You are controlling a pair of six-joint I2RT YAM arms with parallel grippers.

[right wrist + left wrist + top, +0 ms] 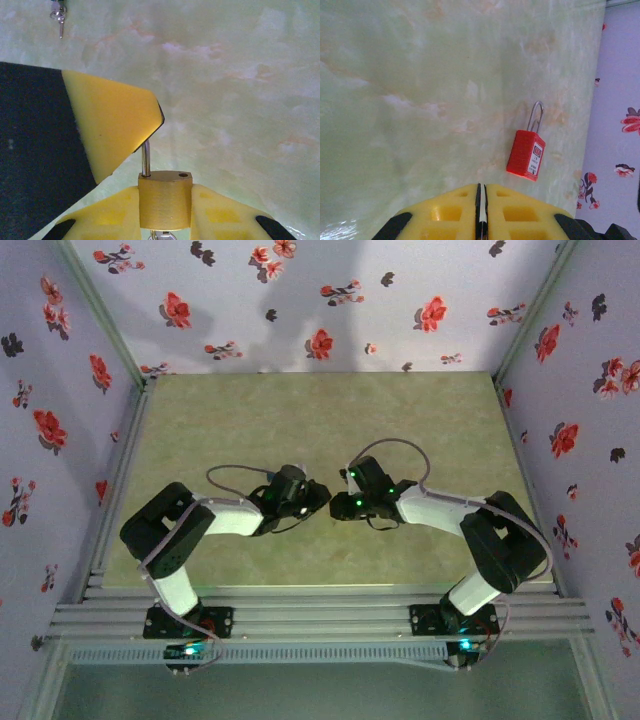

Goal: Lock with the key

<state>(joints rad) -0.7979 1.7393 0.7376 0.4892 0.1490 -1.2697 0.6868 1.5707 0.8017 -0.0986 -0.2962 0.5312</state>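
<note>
At the middle of the bench (320,420), the two arms meet nose to nose, left claw (316,498) tip to tip with right claw (340,506). Right claw is clamped on the body of the brass lock (165,200), a finger on each flank, lock upright and off the bench. Its shackle (145,160) is up: one leg stands in the body, the hole (185,175) beside it is empty, and the top runs out of sight behind the left claw's finger (115,125). Left claw is all but closed, with just a thin pale sliver between the pads (510,200). My read is that's the shackle, pinched. A small key (59,17) lies flat on the bench beyond the left claw, well apart from the lock. There's a glint of metal under the lock body too, cropped, can't say what. A red lock (526,155) lies flat near a bench edge by the wall (620,75), out of the play.

So the job, as I judge it: seat that shackle. Right claw must hold the body dead firm, no twist. Left claw should swing the free leg over the empty hole, line it up straight, then push along the leg, not across it. A skewed push could lever the lock out of the grip. Then comes the key.
</note>
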